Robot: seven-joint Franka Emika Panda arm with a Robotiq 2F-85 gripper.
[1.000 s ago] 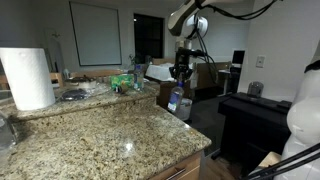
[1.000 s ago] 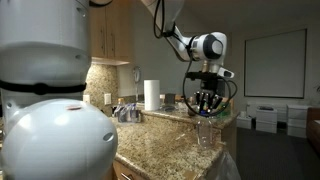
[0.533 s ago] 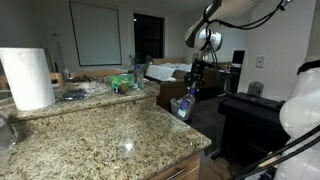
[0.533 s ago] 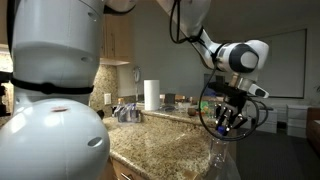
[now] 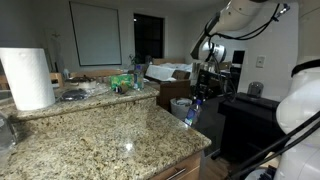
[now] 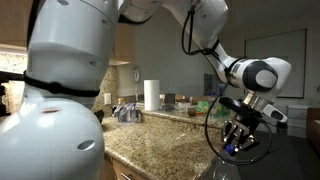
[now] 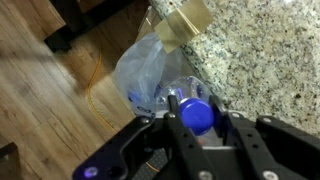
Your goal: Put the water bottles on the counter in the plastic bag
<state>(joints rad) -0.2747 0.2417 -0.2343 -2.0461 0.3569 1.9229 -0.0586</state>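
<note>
In the wrist view my gripper (image 7: 198, 128) is shut on a clear water bottle with a blue cap (image 7: 197, 115). Its body points down into the open mouth of the whitish plastic bag (image 7: 145, 72), which hangs beside the edge of the speckled granite counter (image 7: 265, 40). In both exterior views the gripper (image 5: 197, 97) (image 6: 237, 143) hangs just past the counter's end, with the bottle (image 5: 191, 111) under it. Some small bottles (image 5: 122, 82) (image 6: 125, 112) stand grouped at the counter's far part; they are too small to count.
A large white paper-towel roll (image 5: 28, 78) (image 6: 151, 95) stands on the counter (image 5: 110, 135). Tape (image 7: 185, 22) holds the bag to the counter edge. Wood floor (image 7: 50, 110) lies below. A dark cabinet (image 5: 255, 120) stands beyond the gripper.
The gripper has carried the bottle outward, away from the counter's end, and lower, over about a second. The things on the counter have not moved.
</note>
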